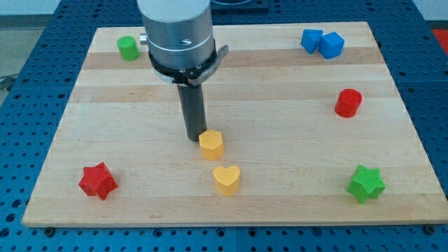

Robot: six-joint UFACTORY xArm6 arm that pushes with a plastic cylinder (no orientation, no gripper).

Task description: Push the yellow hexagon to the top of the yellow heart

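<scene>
Nearest the view's bottom sit the red star (96, 180), the yellow heart (226, 179) and the green star (366, 183). Just above the heart and slightly to the view's left stands the yellow hexagon (211, 145), close to it but apart. My tip (195, 138) touches the hexagon's upper-left side; it is a bare rod with no fingers to open or clench. The push looks nearly finished. The next move calls for a small nudge toward the view's right, centring the hexagon over the heart. Farther back are a red cylinder (348, 103), two blue blocks (322, 43) and a green block (127, 47).
</scene>
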